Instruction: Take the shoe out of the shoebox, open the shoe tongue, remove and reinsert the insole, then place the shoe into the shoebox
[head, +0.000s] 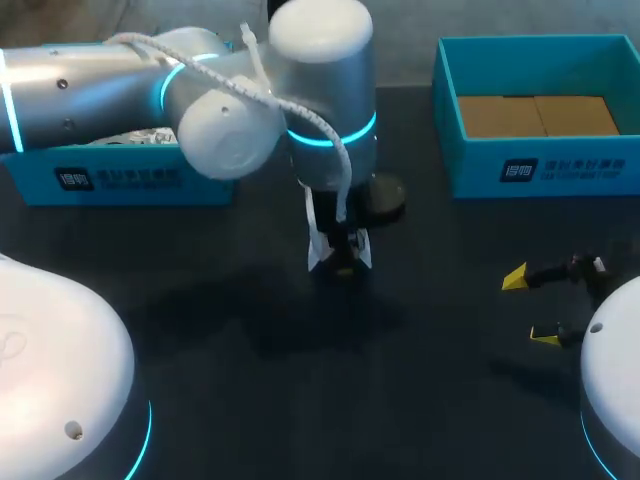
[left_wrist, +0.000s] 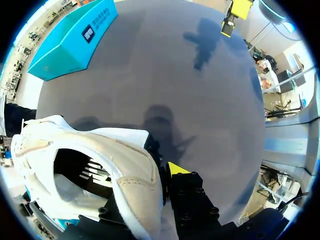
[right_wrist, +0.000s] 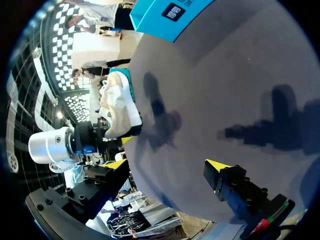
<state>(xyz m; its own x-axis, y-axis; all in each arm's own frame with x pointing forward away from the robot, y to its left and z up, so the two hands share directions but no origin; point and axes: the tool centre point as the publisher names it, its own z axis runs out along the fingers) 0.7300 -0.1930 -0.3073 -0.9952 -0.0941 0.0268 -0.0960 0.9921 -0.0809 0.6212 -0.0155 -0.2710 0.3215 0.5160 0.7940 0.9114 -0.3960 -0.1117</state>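
The left end effector (head: 340, 252) grips a white fabric sneaker (left_wrist: 125, 160) near the middle of the dark surface (head: 300, 400). The sneaker is clear of the teal cardboard shoebox (head: 120, 180) at 10 o'clock and the open teal shoebox (head: 540, 170) at 2 o'clock. The right end effector (head: 530, 306) sits at 4 o'clock, fingers spread and empty. Removal looks complete; opening the tongue and the insole work appear done too, and the return to the box appears yet to be completed.

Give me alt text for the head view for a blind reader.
The left gripper holds a white shoe over the middle of a dark table. The right gripper sits open and empty at the right. Behind stand two blue boxes, the left box and the right box.
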